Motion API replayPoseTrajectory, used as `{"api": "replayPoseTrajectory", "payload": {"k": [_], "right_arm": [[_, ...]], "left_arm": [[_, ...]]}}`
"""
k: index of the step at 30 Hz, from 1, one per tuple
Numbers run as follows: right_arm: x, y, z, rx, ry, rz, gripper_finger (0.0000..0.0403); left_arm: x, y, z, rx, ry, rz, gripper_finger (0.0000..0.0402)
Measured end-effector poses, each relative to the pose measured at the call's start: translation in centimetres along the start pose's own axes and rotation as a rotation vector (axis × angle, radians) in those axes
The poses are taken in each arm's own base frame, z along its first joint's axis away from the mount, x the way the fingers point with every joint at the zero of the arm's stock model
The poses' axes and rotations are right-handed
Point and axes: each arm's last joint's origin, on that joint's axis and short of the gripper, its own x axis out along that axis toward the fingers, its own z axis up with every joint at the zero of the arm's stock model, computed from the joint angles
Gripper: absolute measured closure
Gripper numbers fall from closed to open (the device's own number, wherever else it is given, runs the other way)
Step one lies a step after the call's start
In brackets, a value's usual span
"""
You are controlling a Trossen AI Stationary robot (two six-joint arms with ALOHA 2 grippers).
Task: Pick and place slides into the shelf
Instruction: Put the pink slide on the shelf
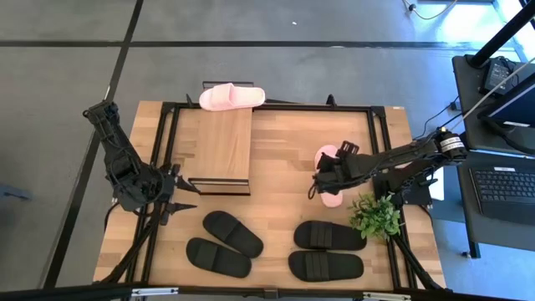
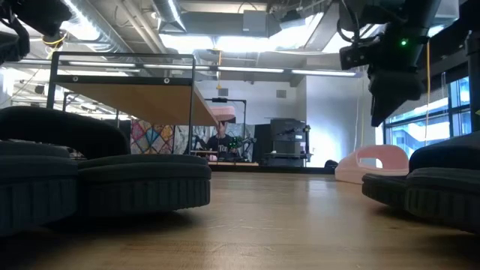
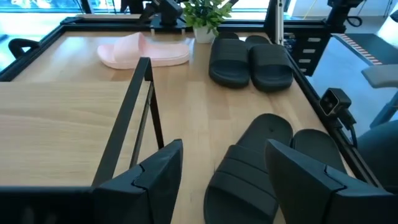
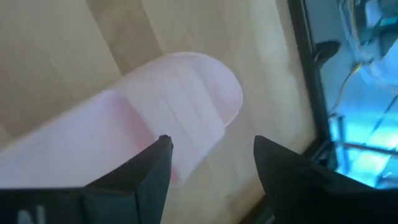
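Note:
One pink slide (image 1: 231, 98) lies sole-down on the far end of the shelf (image 1: 224, 146), whose wood top (image 3: 56, 124) sits on a black frame. The other pink slide (image 1: 332, 177) lies on the table, right of the shelf. My right gripper (image 1: 320, 180) hangs open above it, well clear in the low view (image 2: 390, 82). Its left finger is over the slide's strap and its right finger over bare wood in the right wrist view. Two black pairs (image 1: 224, 242) (image 1: 328, 251) rest near the table's near edge. My left gripper (image 1: 180, 199) waits open by the shelf's near left corner, with black slides (image 3: 249, 168) ahead of it.
A small potted plant (image 1: 375, 215) stands right of the pink slide, close to my right arm. A black rail frame (image 1: 380, 125) borders the tabletop. Bare wood lies between the shelf and the pink slide. A laptop desk (image 1: 501, 180) stands beyond the right edge.

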Motion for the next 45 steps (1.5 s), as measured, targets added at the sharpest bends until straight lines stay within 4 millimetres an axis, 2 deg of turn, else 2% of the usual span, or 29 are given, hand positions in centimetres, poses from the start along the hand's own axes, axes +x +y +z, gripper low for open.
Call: {"api": "replayPoseTrajectory", "payload": {"k": [2,7,12,23,29,32,37,45], "right_arm": [[0.0,0.1,0.1,-0.004,-0.001,0.014,0.0177],[0.2,0.4,0.2,-0.19,-0.004,0.015,0.0177],[0.7,1.2,0.8,-0.3,-0.028,0.027,0.0177],[3.4,3.7,1.1,-0.387,0.064,0.011,0.0177],[4.9,4.6,1.2,-0.438,0.076,-0.124,0.0177],[5.7,4.8,1.3,-0.441,0.1,-0.136,0.0186],[6.6,4.9,1.4,-0.438,0.135,-0.149,0.0236],[6.9,4.8,1.4,-0.456,0.153,-0.145,0.0384]], "left_arm": [[0.0,0.0,0.0,0.0,0.0,0.0,0.0185],[0.0,0.0,0.0,0.0,0.0,0.0,0.0185],[0.0,0.0,0.0,0.001,0.0,0.0,0.0185],[0.0,0.0,0.0,0.001,0.0,0.0,0.0185],[0.0,0.0,0.0,0.002,0.001,0.001,0.0185],[0.0,0.0,0.0,0.002,0.0,0.001,0.0185],[0.0,0.0,0.0,0.003,0.001,0.001,0.0185],[0.0,0.0,-0.1,0.007,0.004,0.003,0.0185]]}}
